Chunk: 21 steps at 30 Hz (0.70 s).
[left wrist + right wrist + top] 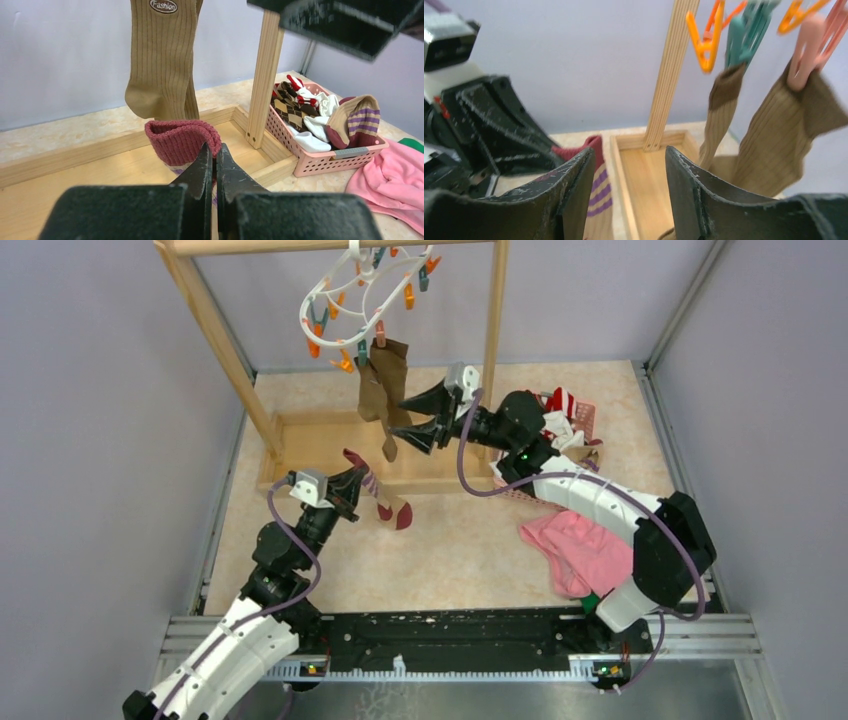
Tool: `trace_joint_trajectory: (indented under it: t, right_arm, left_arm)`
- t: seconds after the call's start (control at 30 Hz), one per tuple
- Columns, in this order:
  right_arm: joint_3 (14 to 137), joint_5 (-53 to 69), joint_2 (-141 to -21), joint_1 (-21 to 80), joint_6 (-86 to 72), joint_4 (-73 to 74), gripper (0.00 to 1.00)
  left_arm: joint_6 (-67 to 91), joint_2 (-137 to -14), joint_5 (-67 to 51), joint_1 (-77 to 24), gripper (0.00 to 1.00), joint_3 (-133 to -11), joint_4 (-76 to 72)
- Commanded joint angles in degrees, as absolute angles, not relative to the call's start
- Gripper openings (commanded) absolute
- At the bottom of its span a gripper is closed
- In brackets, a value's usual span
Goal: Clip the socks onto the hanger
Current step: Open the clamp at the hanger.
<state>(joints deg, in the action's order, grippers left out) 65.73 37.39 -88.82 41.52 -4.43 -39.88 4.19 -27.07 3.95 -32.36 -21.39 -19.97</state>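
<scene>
Beige tabletop, left tool gripping striped sock

Hung socks just ahead of right pincer, rack post beside

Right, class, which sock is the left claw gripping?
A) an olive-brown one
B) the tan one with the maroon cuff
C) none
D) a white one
B: the left claw is shut on the tan sock with the maroon cuff; the olive-brown socks hang from clips, and the white socks lie in the pink basket.
</scene>
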Motion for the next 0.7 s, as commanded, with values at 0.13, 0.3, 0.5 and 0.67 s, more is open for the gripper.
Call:
trace_joint_trajectory:
  t: [0.13,0.3,0.5,0.67]
  right_arm:
    - [76.27,35.45,-93.32,46.27,10.15,-43.42,0.65]
    - [80.81,34.97,-96.61,47.92,14.95,-43.72,0.68]
    - [85.00,30.65,-99.81,49.61,16.83,-43.57,0.70]
    - [88.62,25.50,-102.98,50.61,14.21,-44.60,0.67]
  left_arm:
    - [5.72,-22.82,7.72,-32.61,0.00,-18.32,-21.03]
    - [6.53,-22.68,8.32,-32.67,0.00,-17.85,-21.10]
    - [6.78,-22.59,8.61,-32.65,0.00,-17.51,-21.32]
    - [7.13,-22.17,8.64,-32.74,0.00,-17.15,-21.62]
